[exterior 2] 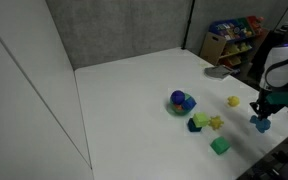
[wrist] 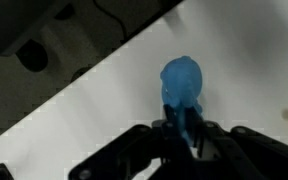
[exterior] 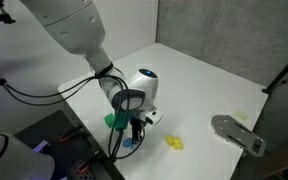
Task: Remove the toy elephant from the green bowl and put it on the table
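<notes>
Gripper (wrist: 191,135) pinching 1 end of toy elephant (wrist: 182,82), long axis pointing straight away from gripper

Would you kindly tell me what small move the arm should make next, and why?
Probably ease the hand down until the toy elephant rests on the table. The hand is shut on the toy elephant, which is already well clear of the green bowl, with white table behind it in the wrist view; contact cannot be judged.

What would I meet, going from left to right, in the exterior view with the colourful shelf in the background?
green bowl → green cube → small yellow toy → toy elephant
</notes>
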Available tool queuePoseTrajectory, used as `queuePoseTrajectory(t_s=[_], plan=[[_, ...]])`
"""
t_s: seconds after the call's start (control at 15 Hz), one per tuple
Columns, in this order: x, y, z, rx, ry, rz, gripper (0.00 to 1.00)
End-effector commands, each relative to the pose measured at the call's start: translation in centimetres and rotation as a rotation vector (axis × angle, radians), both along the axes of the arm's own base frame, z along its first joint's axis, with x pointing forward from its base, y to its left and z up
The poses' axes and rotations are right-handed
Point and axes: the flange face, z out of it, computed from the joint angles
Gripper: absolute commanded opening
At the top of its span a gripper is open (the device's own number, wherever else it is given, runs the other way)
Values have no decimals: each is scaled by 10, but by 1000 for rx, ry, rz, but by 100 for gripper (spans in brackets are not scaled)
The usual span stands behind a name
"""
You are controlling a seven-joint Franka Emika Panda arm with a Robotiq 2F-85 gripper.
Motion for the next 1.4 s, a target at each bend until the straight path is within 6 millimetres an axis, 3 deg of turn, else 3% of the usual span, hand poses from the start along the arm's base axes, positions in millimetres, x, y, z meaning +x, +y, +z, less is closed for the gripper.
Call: queuePoseTrajectory(t_s=[0.0,0.2,0.67,0.73,0.8,0.87,1.33], plan=[[-7,-9,-19,84,79,-11,6],[-6,-13,-34,132,100,-23,6],[20,-11,-75,170,134,-38,7],[24,-11,-78,171,136,-34,12],[26,-11,-77,167,146,-32,41],[29,-12,-74,165,146,-31,42],[48,-7,-62,114,100,-4,96]])
